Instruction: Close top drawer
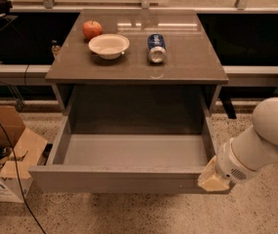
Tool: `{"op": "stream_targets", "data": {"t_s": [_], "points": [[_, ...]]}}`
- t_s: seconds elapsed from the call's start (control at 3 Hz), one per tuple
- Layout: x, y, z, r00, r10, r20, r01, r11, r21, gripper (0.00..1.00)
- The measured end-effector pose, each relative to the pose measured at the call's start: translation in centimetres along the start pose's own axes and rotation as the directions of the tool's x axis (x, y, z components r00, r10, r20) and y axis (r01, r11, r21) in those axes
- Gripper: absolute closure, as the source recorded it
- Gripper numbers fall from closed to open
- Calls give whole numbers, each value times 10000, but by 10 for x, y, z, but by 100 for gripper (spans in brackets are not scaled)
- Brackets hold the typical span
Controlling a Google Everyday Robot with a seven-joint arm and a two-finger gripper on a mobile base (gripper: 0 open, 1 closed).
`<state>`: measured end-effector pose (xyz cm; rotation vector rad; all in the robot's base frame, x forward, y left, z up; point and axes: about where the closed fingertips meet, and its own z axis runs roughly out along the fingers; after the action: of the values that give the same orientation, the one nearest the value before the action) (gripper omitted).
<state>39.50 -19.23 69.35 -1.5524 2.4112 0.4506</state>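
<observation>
Camera view: the top drawer (pixel 119 179) stands pulled far out beneath the counter (pixel 192 60). My pincer (pixel 211 179) is at its front right corner; released or clenched, I cannot tell. Apple (pixel 92 29), bowl (pixel 109 45) and can (pixel 156 48) sit on the counter.

On the bench (pixel 192 65), an apple (pixel 92 29) sits back left, a bowl (pixel 109 46) just right and in front of it, and a soda can (pixel 156 48) lies right of the bowl. Below, the top drawer (pixel 119 179) juts forward, with the gripper (pixel 211 180) at its front right corner. A cardboard box (pixel 9 167) sits on the floor to the left.
</observation>
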Motion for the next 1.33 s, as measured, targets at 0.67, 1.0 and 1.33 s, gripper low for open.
{"op": "stream_targets", "data": {"t_s": [0.67,1.0,1.33], "points": [[12,-21,31,9994,306,140,-305,9995,-33,100],[-2,-51,32,9984,46,568,-68,9992,388,100],[-2,-51,32,9984,46,568,-68,9992,388,100]]}}
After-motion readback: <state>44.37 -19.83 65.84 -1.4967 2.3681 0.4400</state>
